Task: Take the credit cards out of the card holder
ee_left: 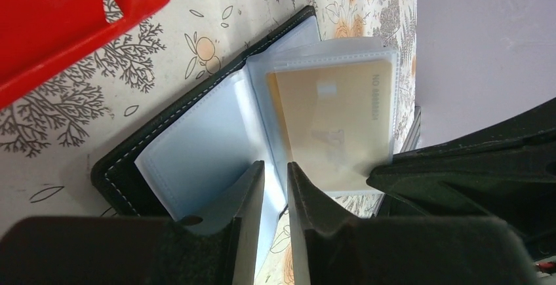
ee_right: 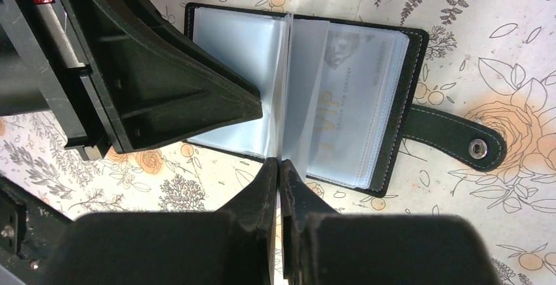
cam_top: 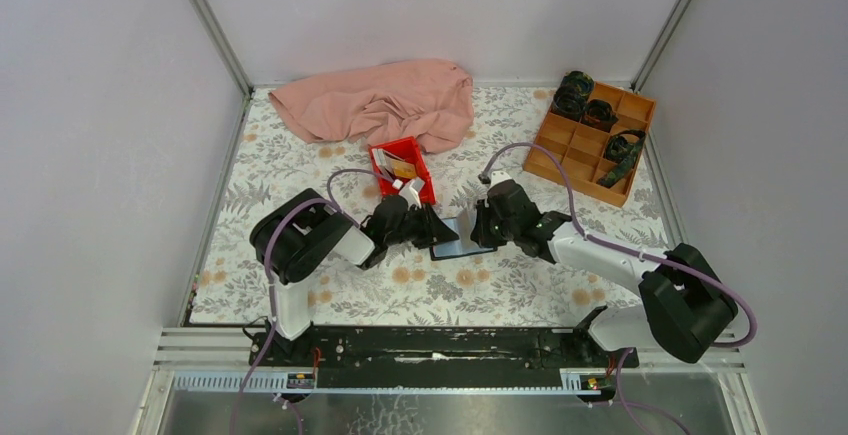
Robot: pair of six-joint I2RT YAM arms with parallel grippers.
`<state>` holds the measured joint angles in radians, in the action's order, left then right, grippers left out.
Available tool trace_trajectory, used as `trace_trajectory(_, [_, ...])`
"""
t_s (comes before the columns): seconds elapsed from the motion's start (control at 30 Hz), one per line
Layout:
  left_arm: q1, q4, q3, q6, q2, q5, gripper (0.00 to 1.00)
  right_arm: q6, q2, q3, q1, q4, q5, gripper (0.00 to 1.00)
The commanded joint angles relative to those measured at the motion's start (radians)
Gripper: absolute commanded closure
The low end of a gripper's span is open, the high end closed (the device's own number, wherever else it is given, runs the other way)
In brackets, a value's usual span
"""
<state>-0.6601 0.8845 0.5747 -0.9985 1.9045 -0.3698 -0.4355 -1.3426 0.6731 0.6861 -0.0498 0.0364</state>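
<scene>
- The left fingers (ee_left: 244, 200) are bearing down on the left panel of the card holder (ee_right: 412, 69). They are standing only narrowly apart, with nothing visibly caught between them. This is probably pinning the holder so it is not lifting when a page is pulled.
- The red tray (ee_left: 59, 36) is sitting just behind those fingers and near the holder. It is carrying a few loose cards (cam_top: 398, 167), white and orange. It is likely serving as the drop spot, placed near to keep each carry short.
- The card holder is lying open on the floral tabletop (cam_top: 500, 285) between the two arms. Its black cover is facing down and its snap strap (ee_right: 459, 141) is lying flat to one side. Its pale pockets are facing up, where the fingers can reach them.
- A gold card (ee_left: 334, 114) is sitting fully tucked inside a clear sleeve (ee_right: 305, 88) on the half opposite the left fingers, so the emptying is not yet done.
- The right fingers (ee_right: 259, 193) are pinching closed on the lower outer corner of that clear sleeve and are holding the leaf upright. This seems meant to separate it from the pages beneath and expose its opening.
- The wooden box (cam_top: 575, 145) is sitting at the far right, well apart, and is playing no part here.
</scene>
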Motion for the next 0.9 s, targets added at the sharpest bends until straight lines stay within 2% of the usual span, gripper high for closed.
trace_trajectory(0.0, [0.005, -0.092, -0.007, 0.051, 0.041, 0.047, 0.73, 0.019, -0.001, 0.050, 0.039, -0.036, -0.053, 0.93])
trace_trajectory(0.3, [0.005, -0.069, 0.008, 0.044, 0.112, 0.036, 0.74, 0.018, -0.017, 0.069, 0.100, -0.056, -0.085, 0.91])
trace_trajectory(0.87, [0.005, -0.078, -0.026, 0.048, 0.077, 0.046, 0.75, 0.010, -0.078, 0.101, 0.164, -0.017, -0.061, 0.63])
